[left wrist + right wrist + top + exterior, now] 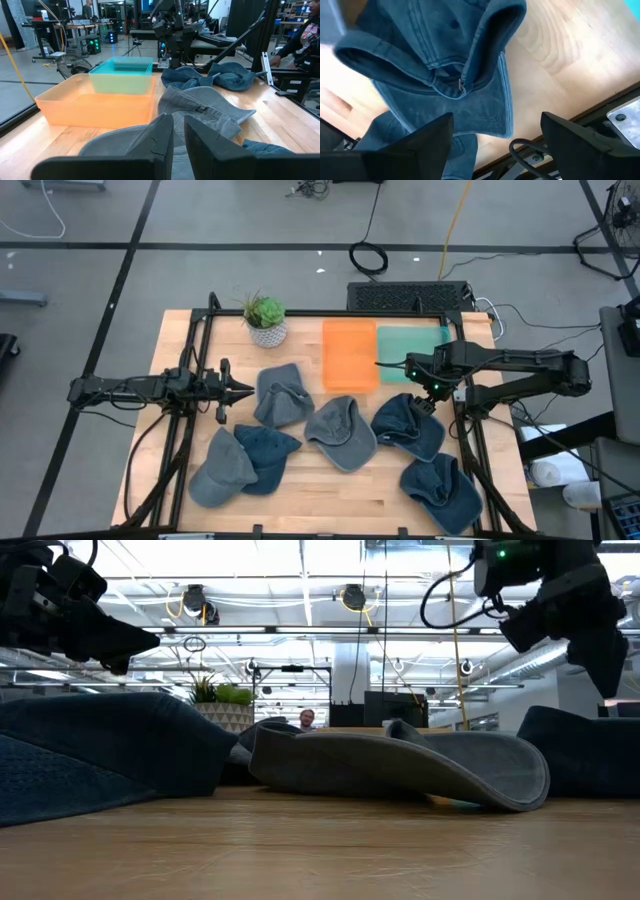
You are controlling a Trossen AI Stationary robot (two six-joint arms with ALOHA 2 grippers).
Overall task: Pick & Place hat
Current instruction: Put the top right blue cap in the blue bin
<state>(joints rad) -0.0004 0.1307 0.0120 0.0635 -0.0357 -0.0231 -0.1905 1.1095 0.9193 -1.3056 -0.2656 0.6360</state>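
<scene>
Right gripper (424,402) hung over the dark blue denim cap (408,425) at the right side of the light wooden table (300,490), jaws wide, holding nothing; I judged it lined up there to drop onto that cap. Cap sat just in front of the teal plastic bin (410,352), with the orange plastic bin (350,355) beside it, likely the drop spots. Left gripper (240,391) waited near the grey-blue cap (281,394) at table's left-centre, jaws nearly closed and empty, I guessed parked out of the way. Four more caps lay scattered across the front half. Small potted green plant (265,320) stood at the back. Right wrist view (495,130) showed the cap's strap and buckle, open side up, below the spread fingers (425,137), which the high view didn't give. Left wrist view (177,135) showed both bins empty. Low view only showed both grippers clear above the caps
</scene>
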